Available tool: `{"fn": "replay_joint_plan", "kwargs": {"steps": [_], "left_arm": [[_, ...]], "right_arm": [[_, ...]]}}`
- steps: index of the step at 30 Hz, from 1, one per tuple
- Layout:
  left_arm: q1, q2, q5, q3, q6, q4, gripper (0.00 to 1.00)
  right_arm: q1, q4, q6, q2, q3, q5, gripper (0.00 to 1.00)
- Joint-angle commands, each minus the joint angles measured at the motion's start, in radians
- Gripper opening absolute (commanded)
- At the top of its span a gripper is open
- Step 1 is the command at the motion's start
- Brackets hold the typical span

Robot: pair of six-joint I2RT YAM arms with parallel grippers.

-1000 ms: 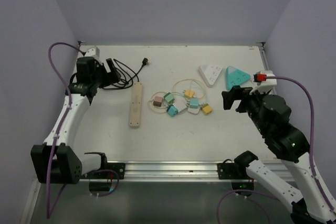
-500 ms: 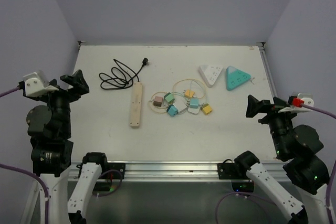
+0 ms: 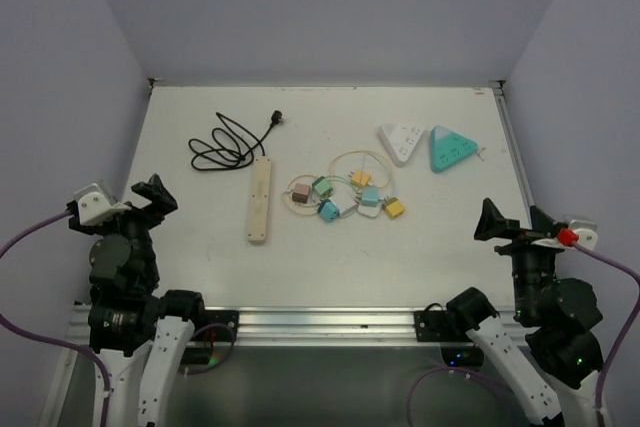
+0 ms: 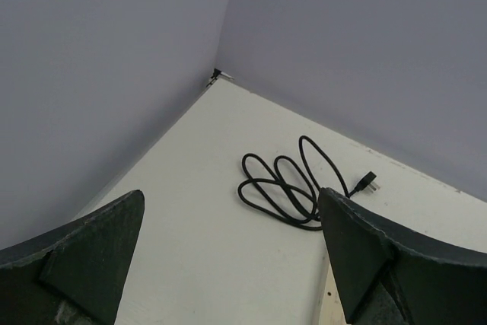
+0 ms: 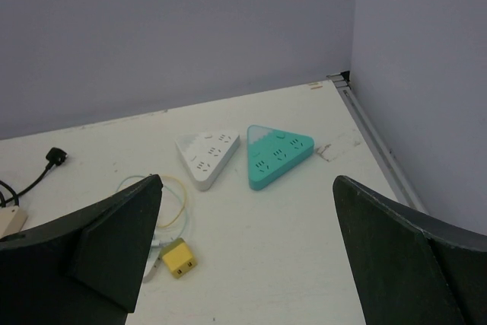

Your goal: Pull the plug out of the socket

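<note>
A beige power strip point(image 3: 260, 200) lies left of centre, its black cord point(image 3: 222, 152) coiled behind it. The cord's black plug point(image 3: 275, 119) lies loose on the table, in no socket. A white triangular socket block point(image 3: 402, 141) and a teal one point(image 3: 452, 147) sit at the back right, nothing plugged into either. My left gripper point(image 3: 145, 197) hangs open at the near left edge, far from the strip. My right gripper point(image 3: 515, 222) stands open at the near right edge. From the left wrist I see the cord point(image 4: 278, 192) and plug point(image 4: 370, 183) beyond the open fingers.
Several small coloured adapters point(image 3: 345, 197) with thin looped cables lie in the middle, a yellow one point(image 5: 177, 258) nearest my right gripper point(image 5: 247, 180). Walls close the left, back and right sides. A metal rail point(image 3: 330, 322) runs along the near edge.
Both arms have drawn back from over the table to its near edge. The left one left the cord area, and its jaws have spread a little wider.
</note>
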Motion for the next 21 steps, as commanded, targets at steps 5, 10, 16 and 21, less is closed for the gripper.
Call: {"fn": "replay_joint_plan", "kwargs": {"steps": [5, 10, 16, 21], "left_arm": [[-0.007, -0.019, -0.075, -0.118, -0.038, 0.098, 1.0], [-0.007, 0.0, -0.084, -0.127, -0.042, 0.107, 1.0], [-0.01, 0.011, -0.07, -0.14, -0.038, 0.121, 1.0], [-0.009, 0.015, -0.066, -0.143, -0.033, 0.127, 1.0]], "right_arm": [[-0.002, 0.087, -0.021, -0.022, -0.06, 0.022, 0.99], [-0.002, 0.12, -0.032, -0.022, -0.079, -0.007, 0.99], [-0.002, 0.127, -0.045, -0.022, -0.083, -0.021, 0.99], [-0.002, 0.135, -0.058, -0.02, -0.086, -0.055, 0.99]]}}
